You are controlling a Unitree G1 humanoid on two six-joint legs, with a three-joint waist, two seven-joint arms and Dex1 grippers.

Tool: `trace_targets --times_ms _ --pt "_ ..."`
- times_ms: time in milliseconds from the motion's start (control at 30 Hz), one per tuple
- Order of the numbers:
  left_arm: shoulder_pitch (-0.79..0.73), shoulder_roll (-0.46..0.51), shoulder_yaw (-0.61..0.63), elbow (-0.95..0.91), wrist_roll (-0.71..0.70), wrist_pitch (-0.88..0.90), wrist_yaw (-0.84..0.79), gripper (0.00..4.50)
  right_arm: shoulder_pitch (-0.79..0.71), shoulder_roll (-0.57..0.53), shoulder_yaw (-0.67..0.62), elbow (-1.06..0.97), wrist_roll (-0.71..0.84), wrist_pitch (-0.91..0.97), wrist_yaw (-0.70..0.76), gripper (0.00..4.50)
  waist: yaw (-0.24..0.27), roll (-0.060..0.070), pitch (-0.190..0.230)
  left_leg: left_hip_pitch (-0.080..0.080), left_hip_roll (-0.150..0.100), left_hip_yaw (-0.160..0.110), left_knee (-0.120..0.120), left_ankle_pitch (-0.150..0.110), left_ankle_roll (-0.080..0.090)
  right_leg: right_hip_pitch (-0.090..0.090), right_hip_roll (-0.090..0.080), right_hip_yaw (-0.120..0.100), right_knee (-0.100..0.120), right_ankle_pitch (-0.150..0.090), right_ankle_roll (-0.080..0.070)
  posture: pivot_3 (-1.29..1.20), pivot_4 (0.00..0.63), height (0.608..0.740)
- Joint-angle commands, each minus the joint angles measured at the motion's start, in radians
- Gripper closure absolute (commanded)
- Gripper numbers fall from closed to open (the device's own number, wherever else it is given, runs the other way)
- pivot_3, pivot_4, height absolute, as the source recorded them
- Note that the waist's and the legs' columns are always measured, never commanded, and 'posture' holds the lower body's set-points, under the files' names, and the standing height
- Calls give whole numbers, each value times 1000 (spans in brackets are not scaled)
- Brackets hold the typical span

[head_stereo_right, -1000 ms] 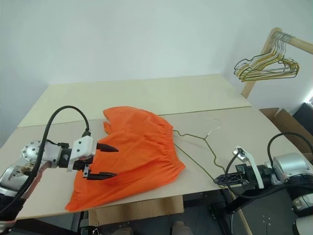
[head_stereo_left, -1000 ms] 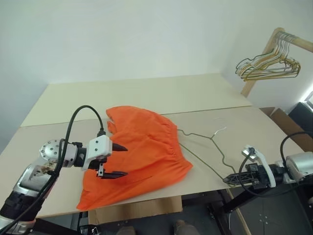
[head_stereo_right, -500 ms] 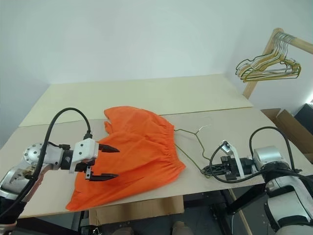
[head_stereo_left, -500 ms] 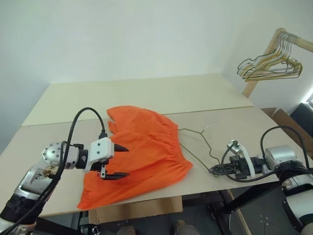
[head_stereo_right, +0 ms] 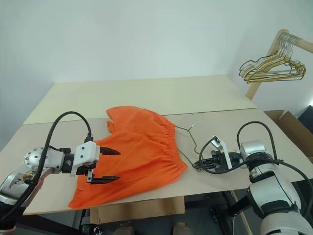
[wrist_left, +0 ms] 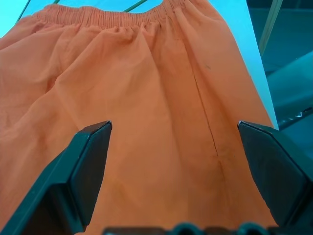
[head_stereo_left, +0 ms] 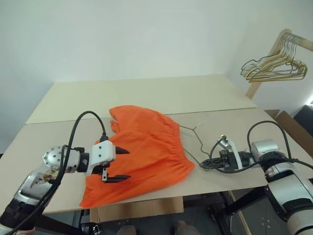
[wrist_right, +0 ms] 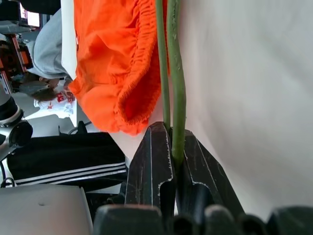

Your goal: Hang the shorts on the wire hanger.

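The orange shorts (head_stereo_left: 144, 149) lie flat on the table (head_stereo_left: 146, 93), waistband toward the wire hanger (head_stereo_left: 195, 139), whose far end is already inside it and is being slid further in. The right gripper (head_stereo_right: 201, 165) is clamped on the hanger's corner, its arm reaching low and level along the table's near edge. The left gripper (head_stereo_left: 120, 165) hovers over the shorts' leg end, fingers spread wide and empty, forearm angled inward, likely poised to pin the fabric.
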Motion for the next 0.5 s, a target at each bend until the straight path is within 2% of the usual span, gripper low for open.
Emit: trace_targets --times_ms 33,300,400,500 --pt "0 7 15 -24 5 -4 12 38 -36 24 -55 42 -33 -46 60 4500 0 0 0 0 0 0 0 0 0 0 0 0 0 0 0 87 0 740" --pt "10 4 14 -29 5 -7 25 38 -58 39 -213 83 -60 -109 -8 4500 0 0 0 0 0 0 0 0 0 0 0 0 0 0 0 87 0 740" --pt "6 2 7 -22 11 -19 21 38 -9 38 -255 -20 -68 -218 -25 4500 0 0 0 0 0 0 0 0 0 0 0 0 0 0 0 87 0 740" --pt "-16 2 3 -13 10 -28 8 38 58 54 -312 -155 -70 -343 -108 4500 0 0 0 0 0 0 0 0 0 0 0 0 0 0 0 59 0 740"
